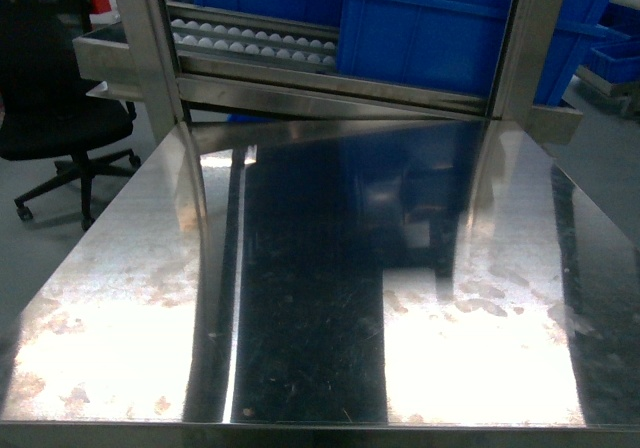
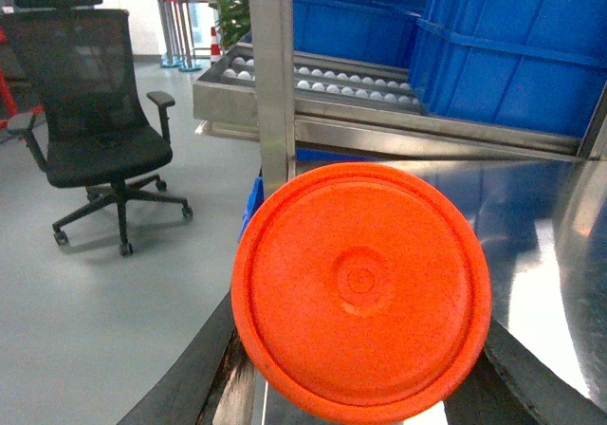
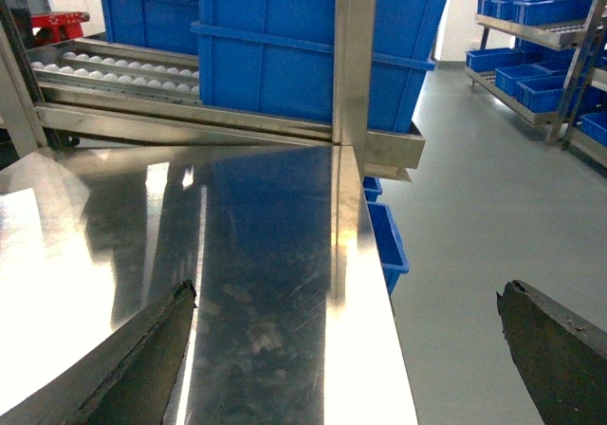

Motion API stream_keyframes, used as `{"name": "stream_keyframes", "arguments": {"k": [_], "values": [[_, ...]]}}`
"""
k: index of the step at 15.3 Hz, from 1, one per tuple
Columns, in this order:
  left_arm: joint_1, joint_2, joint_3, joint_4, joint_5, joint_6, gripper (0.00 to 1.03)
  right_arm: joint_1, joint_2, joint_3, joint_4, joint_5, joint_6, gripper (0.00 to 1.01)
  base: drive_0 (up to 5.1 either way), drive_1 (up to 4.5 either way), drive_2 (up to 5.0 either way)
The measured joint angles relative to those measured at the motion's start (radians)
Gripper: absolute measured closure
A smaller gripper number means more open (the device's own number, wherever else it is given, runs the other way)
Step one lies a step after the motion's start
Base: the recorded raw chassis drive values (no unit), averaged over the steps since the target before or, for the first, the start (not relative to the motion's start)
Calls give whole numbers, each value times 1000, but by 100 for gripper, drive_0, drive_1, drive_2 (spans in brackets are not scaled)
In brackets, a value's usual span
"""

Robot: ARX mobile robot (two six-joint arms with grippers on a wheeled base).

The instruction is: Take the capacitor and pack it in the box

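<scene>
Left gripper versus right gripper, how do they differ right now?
The left gripper has a round orange disc between its fingers, apparently gripped; the right gripper holds nothing. The left gripper's view is partly blocked by the disc, while the right gripper's spread fingers frame bare steel table and floor. Both have dark fingers and face the blue crates.

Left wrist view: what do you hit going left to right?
Black office chair → steel upright post → orange round disc held in the left tool → big blue crate on the roller rack, far right.
</scene>
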Motion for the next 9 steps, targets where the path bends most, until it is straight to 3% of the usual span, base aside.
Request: {"name": "stream_keyframes", "arguments": {"k": [9], "values": [[0,-139,-69,-71,0,0,60,0,0,0,0,0,0,3,0,0,0]]}}
